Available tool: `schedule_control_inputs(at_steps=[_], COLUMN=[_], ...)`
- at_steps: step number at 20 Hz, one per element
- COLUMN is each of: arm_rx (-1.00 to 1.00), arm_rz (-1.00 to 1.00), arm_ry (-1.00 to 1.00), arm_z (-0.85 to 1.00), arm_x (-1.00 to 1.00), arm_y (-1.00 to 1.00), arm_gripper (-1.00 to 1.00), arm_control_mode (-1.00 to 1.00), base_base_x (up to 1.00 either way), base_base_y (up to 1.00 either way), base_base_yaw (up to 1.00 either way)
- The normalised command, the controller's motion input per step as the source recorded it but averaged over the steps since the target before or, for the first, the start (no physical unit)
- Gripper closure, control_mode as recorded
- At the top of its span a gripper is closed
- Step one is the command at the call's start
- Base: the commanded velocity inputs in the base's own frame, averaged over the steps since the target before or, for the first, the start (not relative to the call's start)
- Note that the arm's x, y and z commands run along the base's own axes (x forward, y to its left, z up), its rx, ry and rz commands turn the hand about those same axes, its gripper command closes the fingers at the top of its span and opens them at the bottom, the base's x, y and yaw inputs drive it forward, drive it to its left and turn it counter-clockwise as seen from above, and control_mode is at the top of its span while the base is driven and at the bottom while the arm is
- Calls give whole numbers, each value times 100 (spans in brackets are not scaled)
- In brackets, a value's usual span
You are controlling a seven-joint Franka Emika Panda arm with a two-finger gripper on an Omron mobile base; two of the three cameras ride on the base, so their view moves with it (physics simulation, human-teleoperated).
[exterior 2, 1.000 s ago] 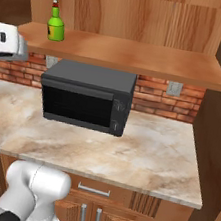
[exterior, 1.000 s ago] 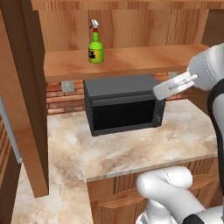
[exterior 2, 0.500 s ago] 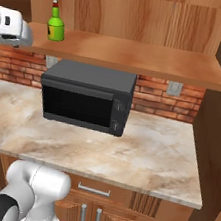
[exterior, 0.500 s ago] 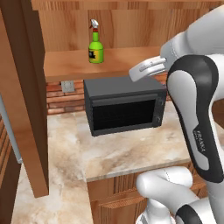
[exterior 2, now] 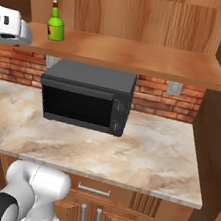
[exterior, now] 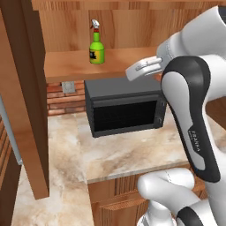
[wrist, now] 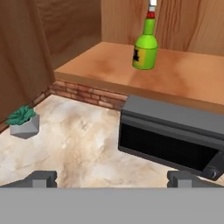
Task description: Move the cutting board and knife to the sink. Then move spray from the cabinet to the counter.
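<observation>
**Arm swings up level with the shelf; bottle untouched**

Since a second ago the arm has lifted and swung left across the left base view: then only its white wrist showed at the right edge, now the dark-jointed forearm stands tall in front of the microwave's right end and the white hand reaches left at shelf height. In the right base view the hand has climbed from beside the microwave to beside the shelf edge. The bottle, microwave and desk sit where they were.

From left to right: a small potted plant (wrist: 22, 121) stands on the desk (exterior: 119, 154) at the far left of the hand view. The spray (exterior: 97, 44) stands upright on the lighter shelf board of the cabinet (exterior: 110, 26), toward its left part, above the left end of the black microwave (exterior: 126, 108). The microwave rests on the desk against the brick wall. The end effector (wrist: 113, 178) hangs clear of the spray, aimed toward it from a lower level; its two tips sit wide apart at the bottom of the hand view, with nothing between them.
</observation>
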Motion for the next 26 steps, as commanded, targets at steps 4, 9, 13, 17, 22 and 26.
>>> schedule_control_inputs(at_steps=[4, 9, 13, 17, 22, 26], arm_rx=[0, -1, -5, 0, 0, 0], arm_rz=[0, -7, -11, -1, -1, -12], arm_ry=[0, -6, -6, 0, 0, -4], arm_z=[11, 7, 0, 0, 0, 0], arm_x=[33, 10, 0, 0, 20, 23], arm_y=[0, 0, 7, 2, 0, 0], arm_gripper=[-100, -100, -100, -100, -100, -100], arm_control_mode=[-100, -100, -100, -100, -100, -100], base_base_x=[0, 0, 0, 0, 0, 0], base_base_y=[0, 0, 0, 0, 0, 0], base_base_yaw=[0, 0, 0, 0, 0, 0])
